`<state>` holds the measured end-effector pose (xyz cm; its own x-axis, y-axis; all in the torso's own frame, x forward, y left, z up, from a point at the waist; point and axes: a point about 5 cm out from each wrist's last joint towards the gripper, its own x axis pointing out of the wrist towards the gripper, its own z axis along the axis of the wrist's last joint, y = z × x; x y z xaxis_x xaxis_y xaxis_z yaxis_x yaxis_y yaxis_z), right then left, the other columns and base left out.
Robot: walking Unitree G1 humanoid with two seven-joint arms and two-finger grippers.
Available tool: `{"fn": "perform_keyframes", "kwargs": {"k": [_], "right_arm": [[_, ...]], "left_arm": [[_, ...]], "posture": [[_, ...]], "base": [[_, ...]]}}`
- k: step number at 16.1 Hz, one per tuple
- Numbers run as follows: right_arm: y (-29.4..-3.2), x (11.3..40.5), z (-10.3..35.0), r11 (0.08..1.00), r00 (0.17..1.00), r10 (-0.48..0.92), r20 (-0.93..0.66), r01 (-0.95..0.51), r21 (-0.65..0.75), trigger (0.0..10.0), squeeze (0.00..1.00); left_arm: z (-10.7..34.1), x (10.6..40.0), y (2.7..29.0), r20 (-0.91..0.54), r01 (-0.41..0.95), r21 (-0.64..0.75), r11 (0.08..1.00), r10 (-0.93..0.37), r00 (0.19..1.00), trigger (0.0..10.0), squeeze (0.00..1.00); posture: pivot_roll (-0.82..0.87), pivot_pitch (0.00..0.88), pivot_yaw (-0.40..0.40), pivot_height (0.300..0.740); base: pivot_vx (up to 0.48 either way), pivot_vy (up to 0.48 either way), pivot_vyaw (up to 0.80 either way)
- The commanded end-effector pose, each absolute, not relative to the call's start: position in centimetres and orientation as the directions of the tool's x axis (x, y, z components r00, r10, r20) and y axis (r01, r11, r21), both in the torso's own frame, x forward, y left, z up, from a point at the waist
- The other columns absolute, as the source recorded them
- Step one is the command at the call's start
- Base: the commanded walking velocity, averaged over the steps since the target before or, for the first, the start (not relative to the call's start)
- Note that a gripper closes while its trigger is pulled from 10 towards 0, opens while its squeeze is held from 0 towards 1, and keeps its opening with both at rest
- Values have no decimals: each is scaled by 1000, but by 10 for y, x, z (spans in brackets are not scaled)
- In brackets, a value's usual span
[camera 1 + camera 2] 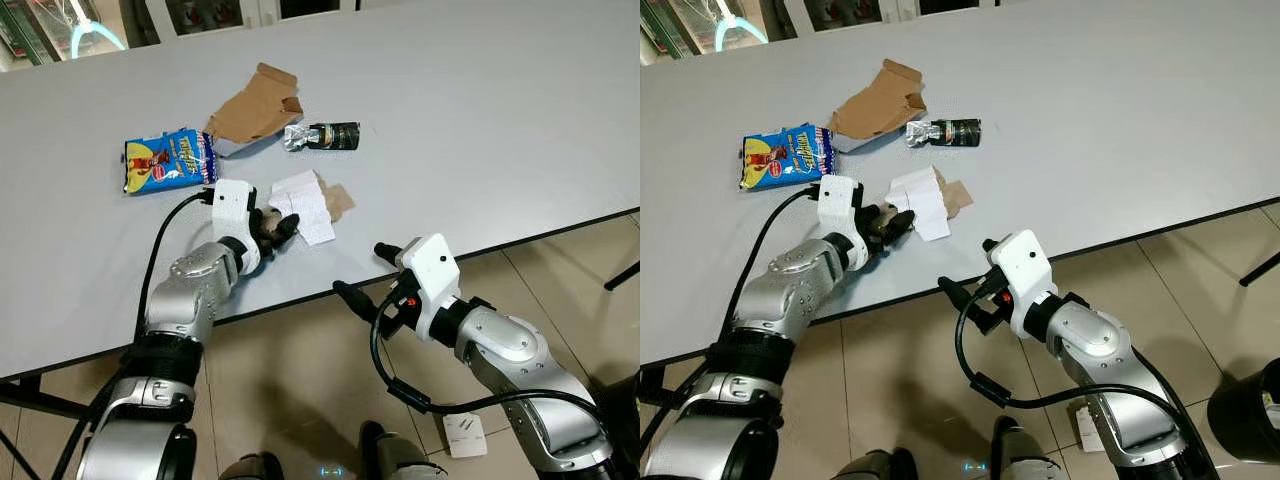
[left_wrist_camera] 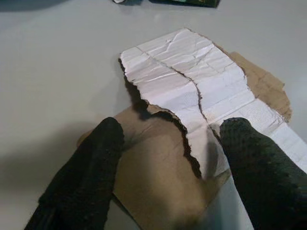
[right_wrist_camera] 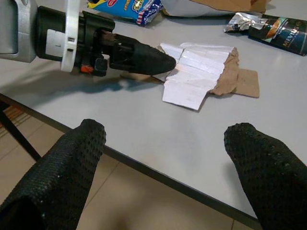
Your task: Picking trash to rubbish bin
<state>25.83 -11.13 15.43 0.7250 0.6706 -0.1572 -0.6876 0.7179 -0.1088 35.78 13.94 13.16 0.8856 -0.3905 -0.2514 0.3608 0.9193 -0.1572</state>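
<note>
White torn cardboard (image 1: 303,203) lies between our open left gripper (image 1: 274,228) fingers; next we close. Right gripper (image 1: 362,274) waits open, empty.

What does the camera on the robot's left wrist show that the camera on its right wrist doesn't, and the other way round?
Left wrist view alone: the ragged tear running through the torn white-and-brown cardboard piece, seen close between the left gripper and its open black fingers.

Right wrist view alone: the grey table's front edge, the tiled floor, the blue snack packet, and the left gripper seen from outside.

Both: the torn cardboard, the grey tabletop and the dark foil sachet.
</note>
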Motion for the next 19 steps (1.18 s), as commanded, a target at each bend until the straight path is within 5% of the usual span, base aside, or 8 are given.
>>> {"fn": "perform_keyframes", "kwargs": {"k": [1, 10, 16, 19], "right_arm": [[-110, 256, 154, 713, 722, 673, -161, -691, -117, 10000, 0], [-110, 256, 153, 712, 721, 674, -162, -692, -116, 10000, 0], [-109, 256, 153, 711, 719, 676, -163, -694, -114, 10000, 0], [-109, 256, 153, 710, 718, 676, -163, -695, -114, 10000, 0]], "left_arm": [[80, 337, 140, -466, 338, -213, 917, -399, 790, 0, 0], [81, 336, 140, -444, 339, -236, 911, -411, 796, 0, 0], [81, 336, 149, -426, 264, -212, 941, -332, 842, 0, 0], [96, 340, 164, -327, 151, -77, 985, -169, 930, 0, 0]], "posture": [[-243, 205, 48, 740], [-242, 206, 45, 740], [-242, 206, 45, 740], [-235, 207, 44, 740]], "base": [[0, 0, 0], [0, 0, 0], [0, 0, 0], [0, 0, 0]]}}
